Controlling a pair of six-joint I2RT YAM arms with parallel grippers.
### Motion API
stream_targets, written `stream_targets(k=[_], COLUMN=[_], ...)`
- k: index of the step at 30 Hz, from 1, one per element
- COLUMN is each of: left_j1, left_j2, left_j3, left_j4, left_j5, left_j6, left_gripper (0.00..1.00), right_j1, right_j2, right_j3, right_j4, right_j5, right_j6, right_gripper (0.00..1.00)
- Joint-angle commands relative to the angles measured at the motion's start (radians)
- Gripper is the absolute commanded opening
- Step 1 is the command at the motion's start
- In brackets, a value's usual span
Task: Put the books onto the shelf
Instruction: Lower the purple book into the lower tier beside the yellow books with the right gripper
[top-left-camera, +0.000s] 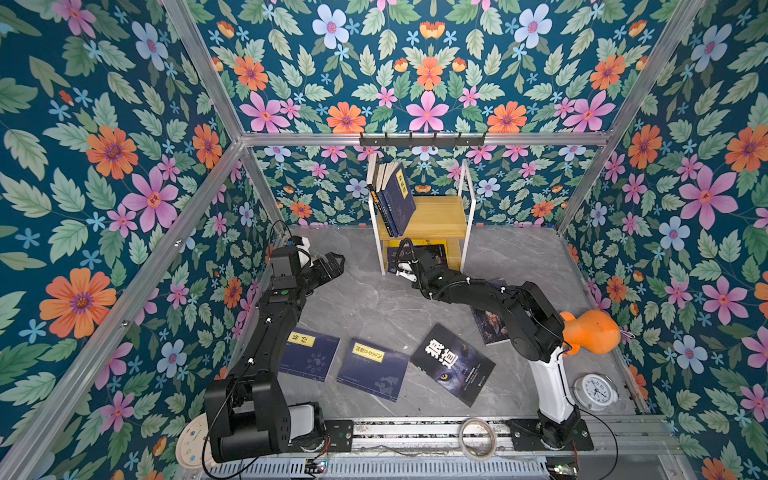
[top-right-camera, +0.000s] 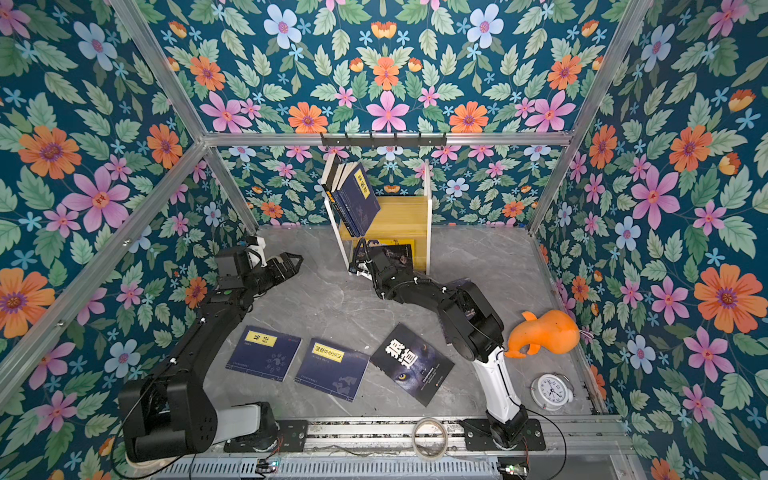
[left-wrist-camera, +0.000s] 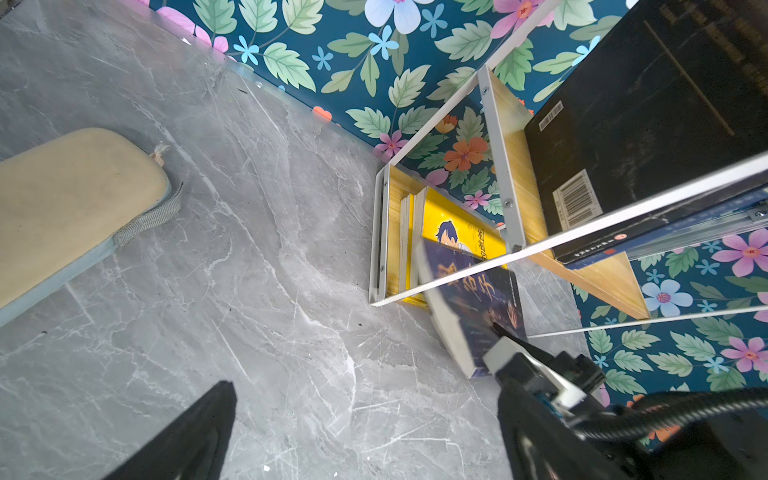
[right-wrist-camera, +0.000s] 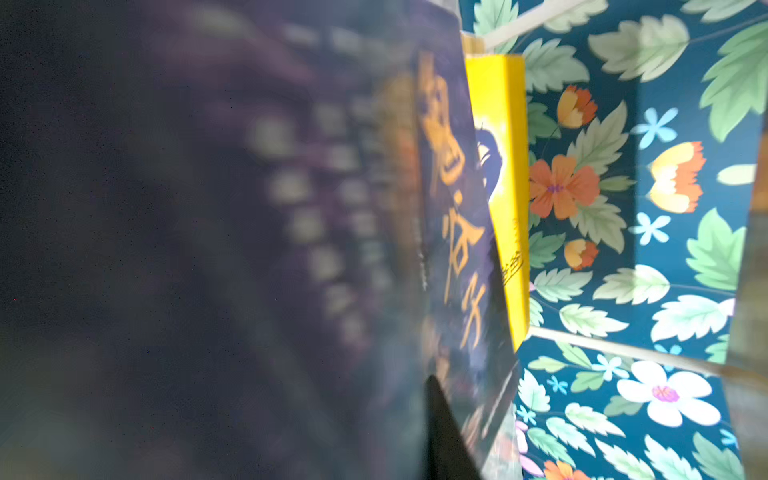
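Note:
The shelf (top-left-camera: 440, 216) stands at the back wall, with several navy books (top-left-camera: 397, 199) leaning on its upper board. On the lower board yellow books lie flat. My right gripper (top-left-camera: 432, 257) reaches into that lower tier, shut on a dark book (top-right-camera: 401, 254) with orange characters; one finger (right-wrist-camera: 444, 428) lies on its cover. My left gripper (top-left-camera: 332, 264) hangs open over bare tabletop, left of the shelf. Flat on the table lie two navy books (top-left-camera: 309, 353) (top-left-camera: 374, 368), a dark wolf-eye book (top-left-camera: 453, 363), and another dark book (top-left-camera: 490, 326) partly under my right arm.
An orange gourd toy (top-left-camera: 590, 332) and a white alarm clock (top-left-camera: 596, 390) sit at the right wall. A tape roll (top-left-camera: 478, 438) lies on the front rail. A black hook rail (top-left-camera: 422, 141) hangs above the shelf. A beige pad (left-wrist-camera: 70, 199) lies left.

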Motion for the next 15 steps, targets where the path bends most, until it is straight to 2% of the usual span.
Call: stream_targets(k=[1, 9, 15], left_j1=[0.001, 0.000, -0.001], left_j2=[-0.005, -0.003, -0.008], left_j3=[0.001, 0.001, -0.001], left_j4=[0.007, 0.011, 0.009], left_j5=[0.003, 0.004, -0.004], left_j6=[0.012, 0.007, 0.014], left_gripper=[1.00, 1.00, 1.00], right_j1=[0.000, -0.021, -0.047], right_j2=[-0.004, 0.056, 0.107], right_j3=[0.017, 0.110, 0.199], right_j4=[-0.050, -0.075, -0.082], right_j5=[-0.003, 0.081, 0.089], right_j6=[0.017, 0.024, 0.010], right_gripper=[0.00, 0.00, 0.00])
